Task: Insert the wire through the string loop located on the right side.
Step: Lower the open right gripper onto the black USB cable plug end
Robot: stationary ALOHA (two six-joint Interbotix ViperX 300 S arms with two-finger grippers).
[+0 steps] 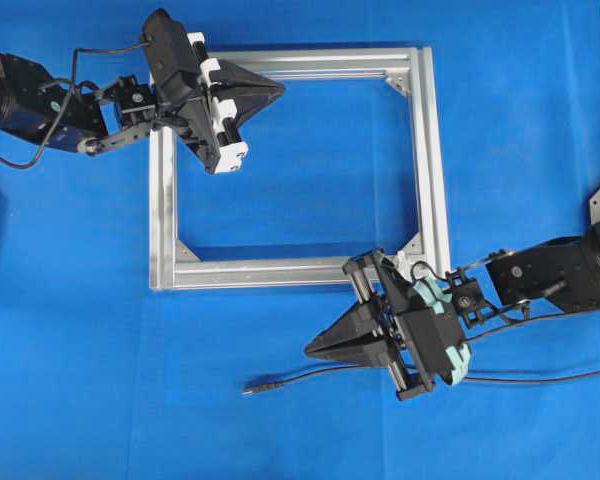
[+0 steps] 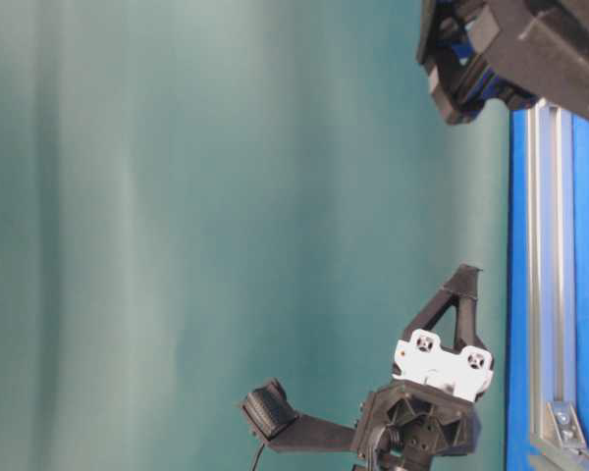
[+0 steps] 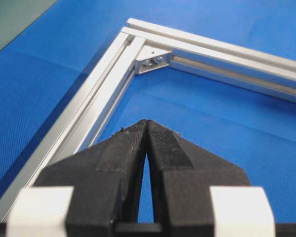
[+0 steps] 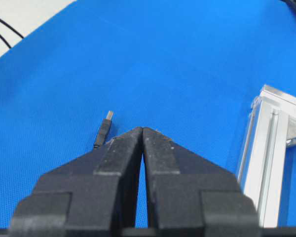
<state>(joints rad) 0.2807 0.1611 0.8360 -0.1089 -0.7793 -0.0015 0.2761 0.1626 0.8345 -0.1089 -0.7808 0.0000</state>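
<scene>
While both arms hover, the left claw point(image 1: 277, 90) is pressed together over the square silver aluminium frame point(image 1: 438, 170), and the right claw point(image 1: 312, 350) is pinched together too, empty, just above the thin black wire point(image 1: 310, 377) lying on the blue tabletop point(image 1: 80, 350).

Bright, even light falls from above on the blue surface point(image 1: 280, 430), and shadows are soft and short. The aluminium frame point(image 1: 435, 150) glares pale along its bars. Both wrist views are sharp far off but slightly soft close up. The table-level view is turned sideways, its teal backdrop blurred.
</scene>
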